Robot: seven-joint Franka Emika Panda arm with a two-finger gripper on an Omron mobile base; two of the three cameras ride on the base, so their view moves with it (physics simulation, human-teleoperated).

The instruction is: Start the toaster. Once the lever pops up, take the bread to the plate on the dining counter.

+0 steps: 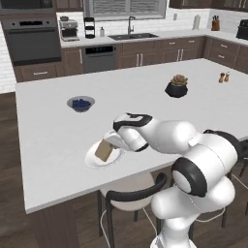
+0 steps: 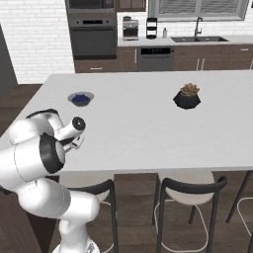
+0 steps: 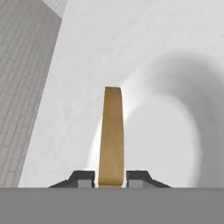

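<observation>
tan toast held edge-on over the white plate

tan and dry-looking, the bread [image 1: 103, 150] is a small squarish slice, and we judge it light, stiff and a little brittle at the crust, not slippery. in the hand view we see it edge-on, standing up between the two dark fingers [image 3: 83, 178], which are clenched on its flat faces near one edge. that seems the right hold to us: across the thin way, by the faces, gently enough not to crack it. from the left base view the gripper [image 1: 109, 141] has the slice tilted over the plate [image 1: 92, 162], its lower corner at or just above the dish; we cannot tell whether it touches.

the plate sits near the front edge of the surface, the dining counter [image 1: 145, 104], a broad flat white top. a bowl of blue berries [image 1: 80, 103] stands behind the plate, apart from it; a potted plant [image 1: 177, 86] and two small shakers [image 1: 224, 77] are well away to the right. stools [image 2: 190, 195] stand below the near edge. behind, dark cabinets, an oven [image 1: 32, 40] and a sink [image 1: 132, 35] line the brick wall.
</observation>
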